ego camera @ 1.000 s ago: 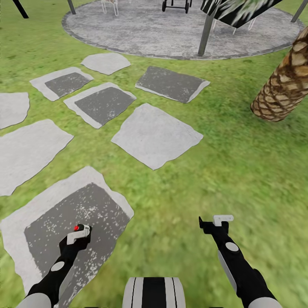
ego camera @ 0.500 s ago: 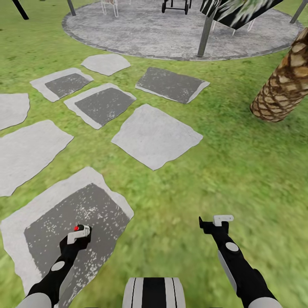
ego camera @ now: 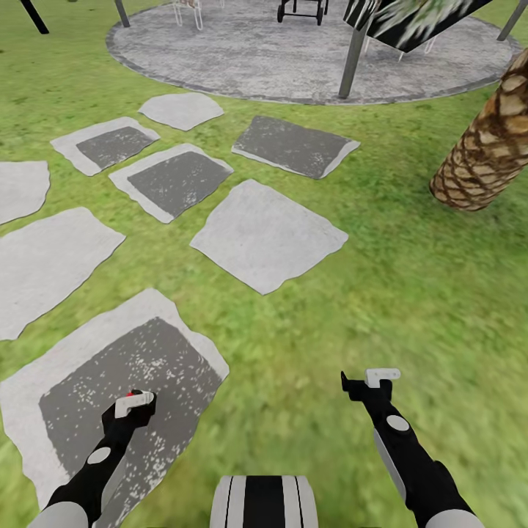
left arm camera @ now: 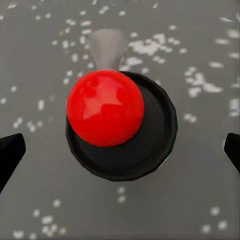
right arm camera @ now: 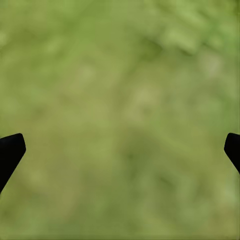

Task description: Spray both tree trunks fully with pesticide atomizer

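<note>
Left gripper [ego camera: 132,402]: low over the dark speckled stone slab [ego camera: 88,396] at the near left of the head view. In the left wrist view its two black fingertips [left arm camera: 10,152] sit far apart at opposite edges, spread wide, with nothing between them gripped.
Pesticide atomizer [left arm camera: 120,125]: stands on that slab directly beneath the left gripper, seen from above in the left wrist view. Round red top over a black round body, with a grey nozzle or trigger pointing away from the camera. It lies centred between the fingertips, touching neither. In the head view a small red spot [ego camera: 133,393] peeks out at the gripper's edge; probably the same cap, though too small to be sure.
Right gripper [ego camera: 370,381]: held out over the grass [ego camera: 411,293], well apart from the left one. The right wrist view shows black fingertips [right arm camera: 10,150] at both edges, wide open, empty, blurred green lawn below.
Floor: pale and dark grey slabs scattered across the grass; a round paved patch [ego camera: 249,51] beyond them.
Palm trunk [ego camera: 488,147]: scaly brown, leaning, far right.
Furniture: legs and a wheeled frame [ego camera: 301,9] on the paved patch, cut off by the frame.
</note>
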